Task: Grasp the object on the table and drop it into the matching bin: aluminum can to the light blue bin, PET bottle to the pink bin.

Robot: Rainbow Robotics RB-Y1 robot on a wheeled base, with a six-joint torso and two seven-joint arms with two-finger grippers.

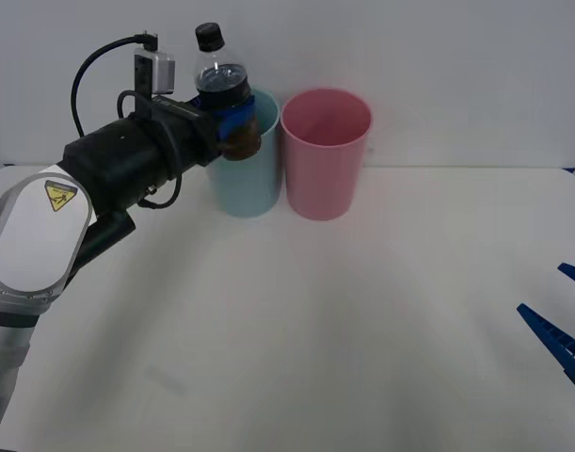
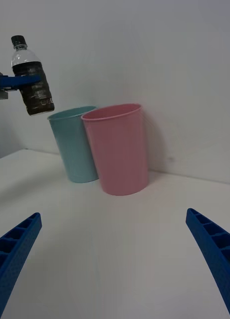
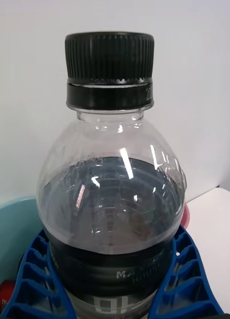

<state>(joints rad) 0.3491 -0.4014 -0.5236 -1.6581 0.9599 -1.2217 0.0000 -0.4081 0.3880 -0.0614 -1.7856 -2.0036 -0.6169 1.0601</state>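
While the left gripper [image 1: 232, 127] has its blue ribbed fingers [image 3: 182, 279] clamped around the body of the PET bottle [image 1: 221, 89], the bottle hangs upright in the air, black cap up and long axis vertical, well clear of the table [image 1: 296, 339]. What the coming move turns on is which rim lies under those fingers. From the front view the bottle sits over the near edge of the light blue bin [image 1: 245, 174], its base about level with that rim, while the pink bin [image 1: 325, 155] stands just beyond, on the far side of the fingers from the arm, the two bins touching or nearly so. The right wrist view puts the bottle above and a little short of the blue rim, with the pink one farther along the same line. So the target seems to lie outward past the fingertips, not below them: released here, the bottle would likely land in or against the wrong bin. The carry looks to need a further sideways reach over the pink opening. The right gripper [image 2: 115, 259] waits well above the table with fingers spread wide, holding nothing, well apart from both bins.
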